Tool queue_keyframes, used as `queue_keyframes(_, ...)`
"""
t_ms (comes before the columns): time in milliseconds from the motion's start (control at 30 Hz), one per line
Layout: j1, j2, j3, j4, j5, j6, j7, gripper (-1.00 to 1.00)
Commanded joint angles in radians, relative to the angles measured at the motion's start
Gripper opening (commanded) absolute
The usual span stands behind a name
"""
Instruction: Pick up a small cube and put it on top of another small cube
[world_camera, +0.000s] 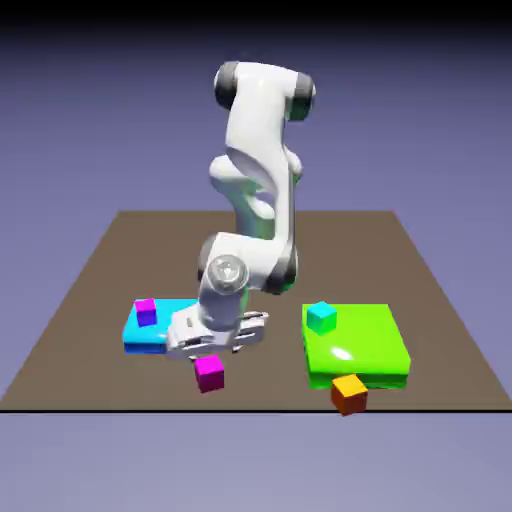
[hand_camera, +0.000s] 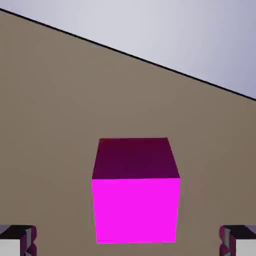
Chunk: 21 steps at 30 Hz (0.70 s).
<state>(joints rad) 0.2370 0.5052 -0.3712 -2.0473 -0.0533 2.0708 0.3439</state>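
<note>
Here the brown table meets a blue-violet backdrop.

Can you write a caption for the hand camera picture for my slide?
Open jaws straddle the magenta-pink cube on the brown table.

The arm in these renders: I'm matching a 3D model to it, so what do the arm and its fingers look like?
The arm is glossy white, built of rounded, bulbous segments with dark grey bands at the joints and a round silver-grey cap on the wrist. No cables or markings show. The gripper has a flat white body. In the hand view, the fingers are small blocky tips, grey and white with dark edges.
</note>
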Motion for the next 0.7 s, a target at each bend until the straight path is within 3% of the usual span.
queue_keyframes(0, -0.008, 0.028, 0.006, -0.016, 0.006, 0.043, -0.002, 0.00)
queue_keyframes(100, -0.028, 0.100, 0.020, -0.057, 0.022, 0.157, -0.009, 0.00)
queue_keyframes(133, -0.028, 0.100, 0.020, -0.057, 0.022, 0.157, -0.009, -1.00)
queue_keyframes(300, 0.014, 0.005, -0.003, 0.013, 0.007, -0.010, 0.004, -1.00)
queue_keyframes(667, 0.413, 0.161, -0.078, 0.390, 0.203, -0.297, 0.127, -1.00)
